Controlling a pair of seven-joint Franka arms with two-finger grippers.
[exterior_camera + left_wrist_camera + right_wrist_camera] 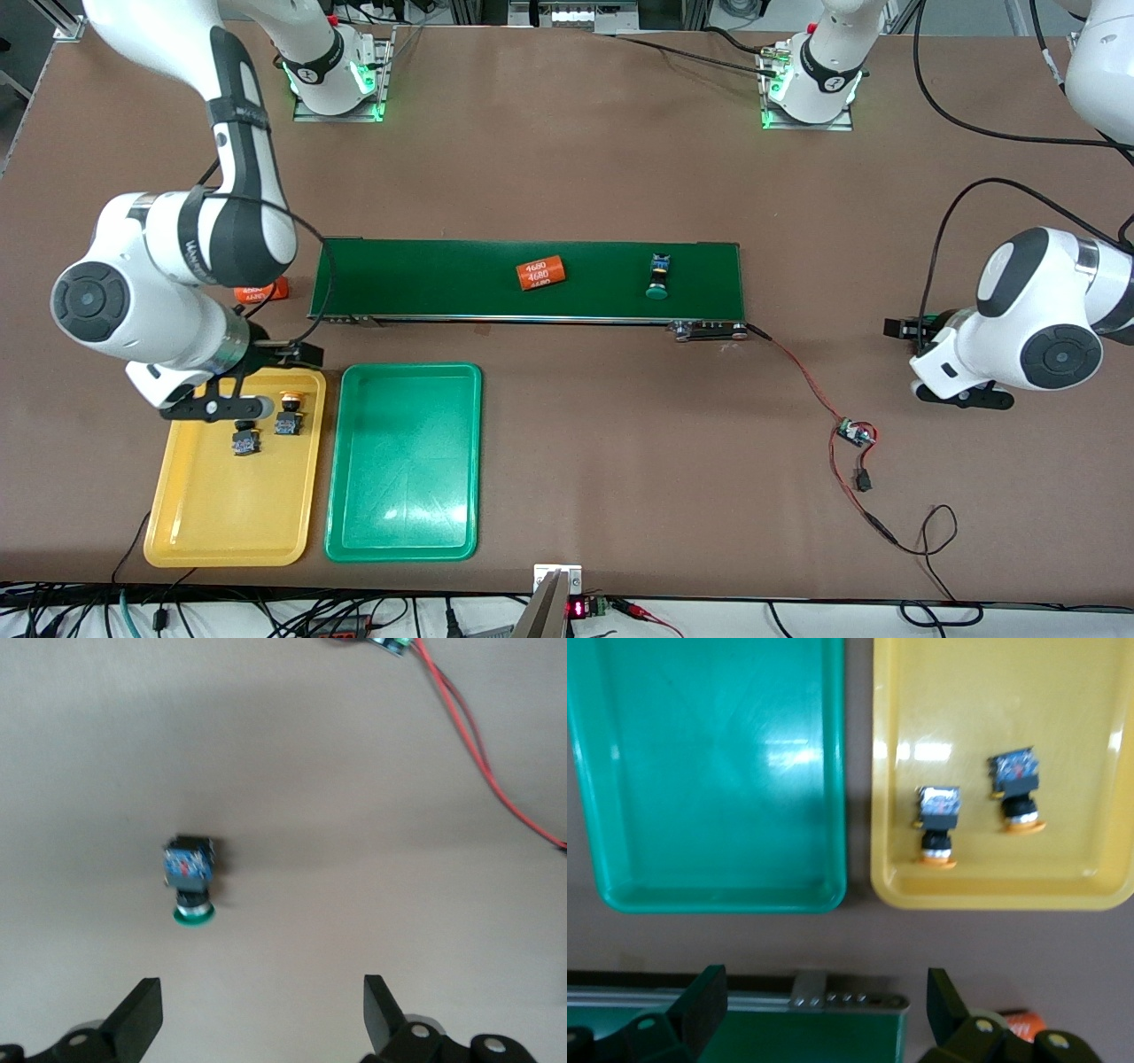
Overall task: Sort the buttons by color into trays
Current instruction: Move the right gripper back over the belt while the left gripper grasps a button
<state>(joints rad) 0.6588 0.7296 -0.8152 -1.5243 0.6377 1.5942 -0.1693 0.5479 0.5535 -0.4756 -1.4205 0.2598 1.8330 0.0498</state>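
Observation:
Two yellow-orange buttons [289,412] [244,439] lie in the yellow tray [221,523], also seen in the right wrist view [937,819] [1017,788]. The green tray [405,496] [709,771] beside it holds nothing. One green button [658,276] lies on the dark-green belt [425,279]. Another green button [189,881] lies on the bare table under my left gripper [261,1010] [964,396], which is open and empty; the arm hides that button in the front view. My right gripper [217,409] [824,1010] is open and empty, up over the belt's end and the yellow tray's far edge.
An orange numbered cylinder [541,273] lies on the belt. A second one [261,291] sits on the table off the belt's end, partly hidden by the right arm. A small circuit board [855,434] with red wire [469,735] lies near the left arm.

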